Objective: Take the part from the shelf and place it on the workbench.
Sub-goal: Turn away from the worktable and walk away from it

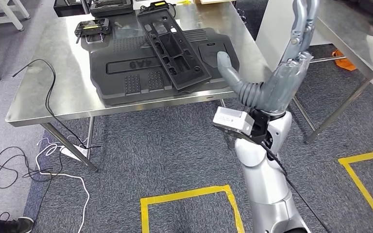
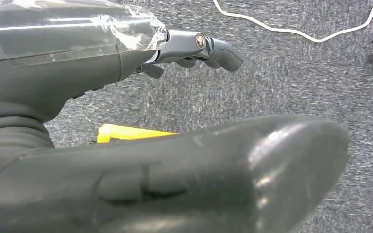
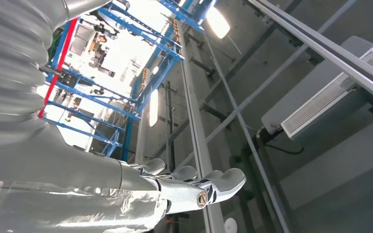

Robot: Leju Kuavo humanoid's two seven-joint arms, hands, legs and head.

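A long, narrow black moulded part (image 1: pixel 172 46) lies diagonally on top of a wide black panel (image 1: pixel 136 75) on the steel workbench (image 1: pixel 53 92). My right hand (image 1: pixel 277 82) is raised just off the workbench's right front corner, fingers pointing up and thumb stretched toward the panel, holding nothing. In the right wrist view that right hand (image 3: pixel 141 194) has its fingers (image 3: pixel 213 182) extended toward the ceiling. My left hand (image 2: pixel 150 174) hangs over grey carpet with thumb and fingers (image 2: pixel 213 48) apart and nothing in them.
A small black device (image 1: pixel 93 27) sits at the workbench's far side. A second steel table (image 1: pixel 349 34) stands at the right, an orange object (image 1: pixel 344 60) below it. Black and white cables (image 1: pixel 53 170) trail on the carpet at left. Yellow floor tape (image 1: pixel 189 199) marks squares near me.
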